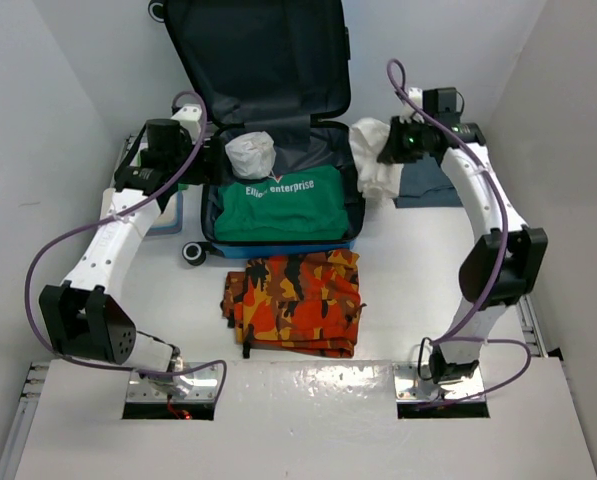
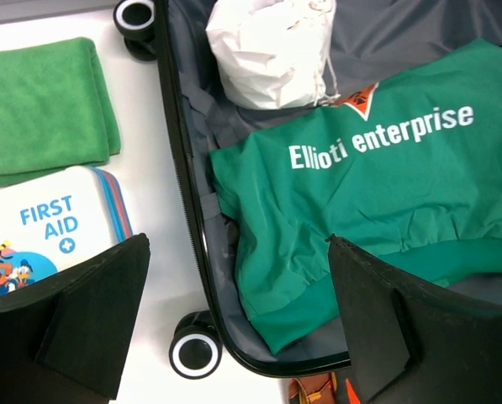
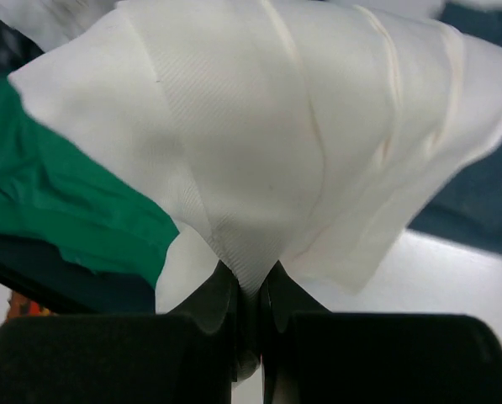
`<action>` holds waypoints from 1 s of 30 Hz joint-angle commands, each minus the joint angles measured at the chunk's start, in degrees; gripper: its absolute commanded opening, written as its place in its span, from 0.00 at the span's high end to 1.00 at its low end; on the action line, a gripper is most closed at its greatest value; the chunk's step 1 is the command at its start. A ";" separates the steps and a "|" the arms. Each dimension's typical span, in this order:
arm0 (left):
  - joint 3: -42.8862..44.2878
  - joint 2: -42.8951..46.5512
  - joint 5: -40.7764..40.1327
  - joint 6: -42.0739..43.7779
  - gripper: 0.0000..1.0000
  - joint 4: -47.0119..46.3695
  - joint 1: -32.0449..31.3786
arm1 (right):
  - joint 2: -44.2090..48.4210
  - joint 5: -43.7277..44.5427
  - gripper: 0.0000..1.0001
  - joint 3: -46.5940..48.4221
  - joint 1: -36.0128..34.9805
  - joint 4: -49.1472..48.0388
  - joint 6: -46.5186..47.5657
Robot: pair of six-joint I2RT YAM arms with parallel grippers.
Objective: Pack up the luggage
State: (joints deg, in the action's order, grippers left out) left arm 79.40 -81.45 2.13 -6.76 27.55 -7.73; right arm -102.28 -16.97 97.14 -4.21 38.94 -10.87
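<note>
**A:** From above, where was the luggage (image 1: 258, 60)?

**B:** At the far middle of the table, lying open with its lid tipped back, between the two arms. A folded green shirt (image 1: 283, 205) lay in the base, and a white bundle (image 1: 250, 155) sat just behind the shirt.

**A:** And outside the case?

**B:** An orange camouflage garment (image 1: 296, 300) lay on the table just in front of it. A dark blue cloth (image 1: 428, 190) lay off to the right. The right gripper (image 1: 386, 152) hung beside the case's right rim, with a white cloth (image 1: 373, 165) drooping from it.

**A:** What did the left wrist camera show?

**B:** The left gripper (image 2: 238, 244) hovered over the case's left rim, jaws wide apart, with nothing between them. Below it were the shirt's white lettering, the bundle and a black wheel (image 2: 193, 353). Left of the case, a first-aid box (image 2: 53, 223) sat just beside a green towel (image 2: 44, 109).

**A:** And the right wrist camera?

**B:** The fingers (image 3: 204, 307) were pressed together on a pinch of the white cloth. The cloth fanned out and filled most of the view. A slice of the green shirt showed at the left.
</note>
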 commanded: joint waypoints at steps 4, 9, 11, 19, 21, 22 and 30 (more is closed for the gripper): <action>-0.02 -0.46 1.21 -0.97 0.10 -2.59 2.27 | -9.59 -0.09 1.00 15.43 -7.29 -5.81 -3.01; -1.08 -0.46 1.21 -2.11 0.10 -3.20 3.41 | -20.48 2.20 1.00 28.95 -13.18 -6.94 -3.97; -1.08 -1.17 1.82 -2.11 0.10 -3.73 3.42 | -23.82 3.43 1.00 31.26 -14.33 -8.95 -4.85; -1.08 -2.83 2.44 -3.16 0.10 -3.73 4.56 | -34.02 6.86 1.00 28.63 -18.99 -16.34 -16.97; -1.08 -2.84 3.14 -3.17 0.10 -3.73 5.09 | -35.61 7.04 1.00 27.14 -19.17 -20.38 -20.85; -1.08 -2.84 3.14 -3.17 0.10 -3.73 5.09 | -36.66 6.78 1.00 26.35 -19.00 -21.79 -22.07; -2.75 -2.31 3.14 -3.69 0.10 -3.73 5.62 | -44.67 16.44 0.84 31.79 -18.91 -32.33 -30.52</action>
State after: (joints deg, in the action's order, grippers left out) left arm 77.06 -84.51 4.54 -9.67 25.98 -2.85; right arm -146.89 -6.74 126.80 -23.62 16.10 -36.80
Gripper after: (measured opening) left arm 0.904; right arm 0.127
